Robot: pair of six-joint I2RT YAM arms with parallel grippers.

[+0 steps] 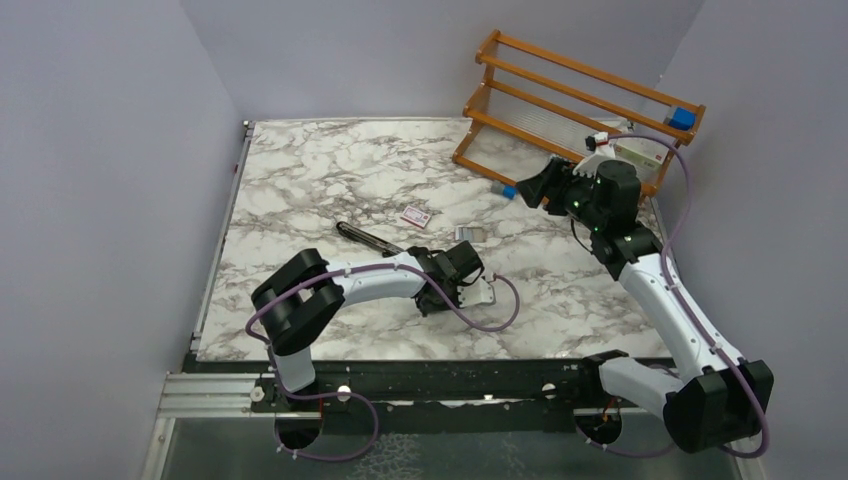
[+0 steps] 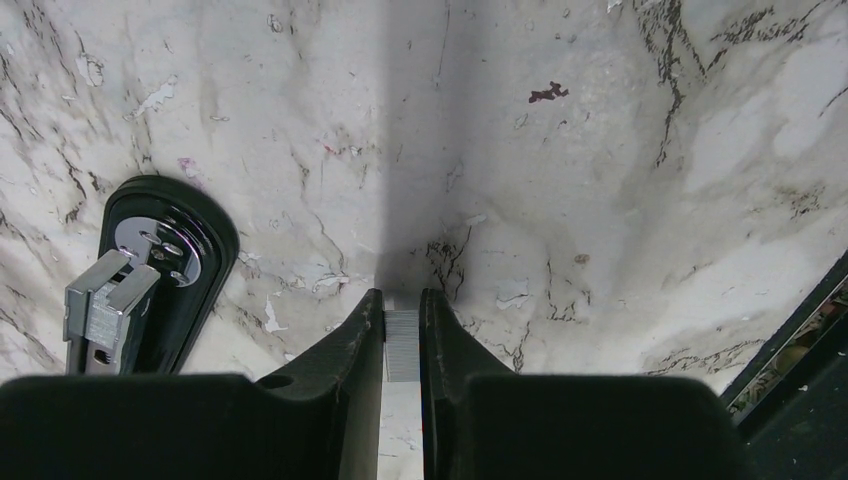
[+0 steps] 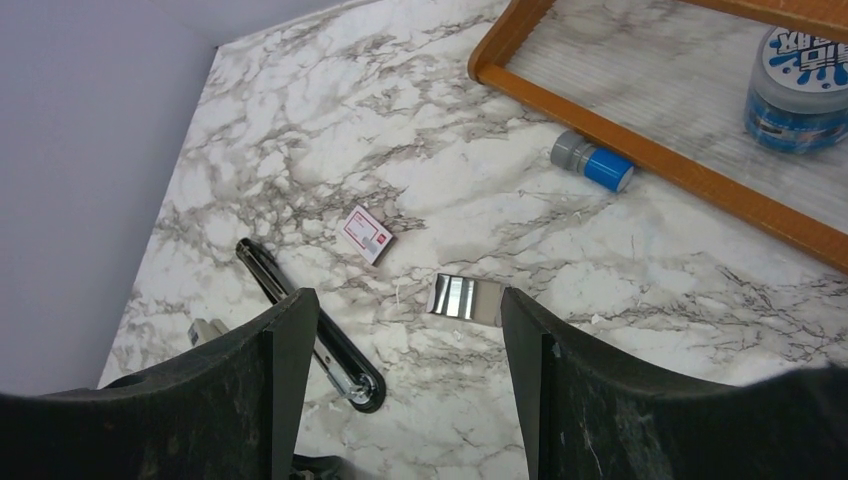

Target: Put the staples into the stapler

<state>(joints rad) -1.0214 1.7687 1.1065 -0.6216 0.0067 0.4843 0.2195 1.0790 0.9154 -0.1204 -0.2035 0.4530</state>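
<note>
**Left tool** (image 2: 402,300), bottom centre of the left wrist view: jaws drawn almost together, pinching a thin silver-grey staple strip (image 2: 402,345) held on edge between them. It sits low over the marble worktop (image 2: 600,200); whether the strip's far end touches the surface cannot be told.

**Stapler** (image 2: 165,265), left edge of the same view: black, lying on the worktop with its silver metal channel exposed. It is near the left tool but apart from it.

**Right tool** (image 3: 410,300), upper right of the top view: jaws wide apart and holding nothing, raised above the worktop just in front of the wooden rack (image 3: 720,192).

Seen from the right wrist, between the spread fingers, a loose bundle of staple strips (image 3: 466,298) lies flat on the worktop. Up and left of it is the pink-red box (image 3: 368,234) with its white label facing up. The stapler runs diagonally through the lower left of this view, well apart from the right tool.

At the upper right, a small grey cylinder (image 3: 592,162) with a blue end lies just beside the rack's front rail. A jar (image 3: 805,90) with a blue-printed lid stands on the rack in the corner of the frame.
</note>
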